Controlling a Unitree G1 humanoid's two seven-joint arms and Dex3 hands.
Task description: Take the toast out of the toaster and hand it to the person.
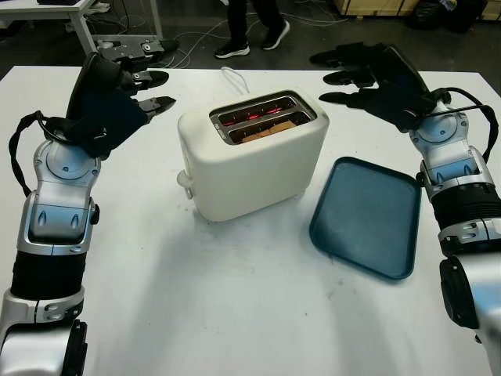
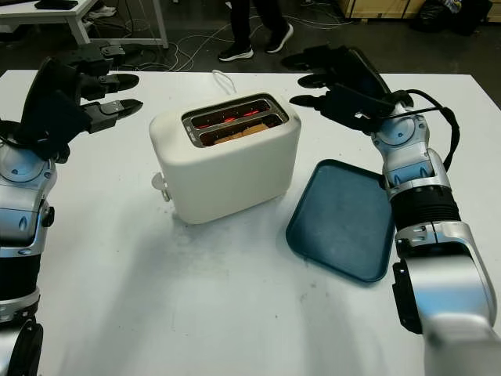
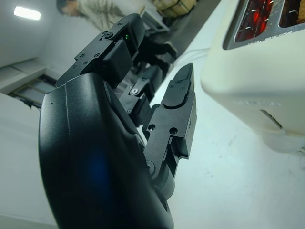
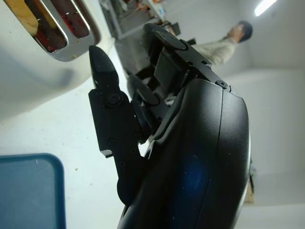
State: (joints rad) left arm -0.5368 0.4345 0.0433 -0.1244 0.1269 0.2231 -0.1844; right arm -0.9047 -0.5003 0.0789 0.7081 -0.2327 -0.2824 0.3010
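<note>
A cream-white toaster stands near the middle of the white table, turned a little so that its two long slots run from near-left to far-right. The far slot glows red inside, and in the near slot a slice of toast sits low, only its brown top edge showing, its long axis lying along the slot in that same near-left to far-right line. The toaster's lever sticks out of the left end face, and a white cord trails off the far side toward the table's far edge. The left hand hangs above the table to the left of the toaster and slightly farther back, apart from it, open and holding nothing, its fingertips pointing right toward the toaster's upper left corner. The right hand hovers to the far right of the toaster, just beyond its far-right corner, also open and empty, its fingers pointing left toward the slots without touching them. The toast thus lies between the two hands, lower than both. A dark blue tray lies flat on the table just right of the toaster, below the right forearm. A person's legs and shoes stand on the floor beyond the table's far edge.
</note>
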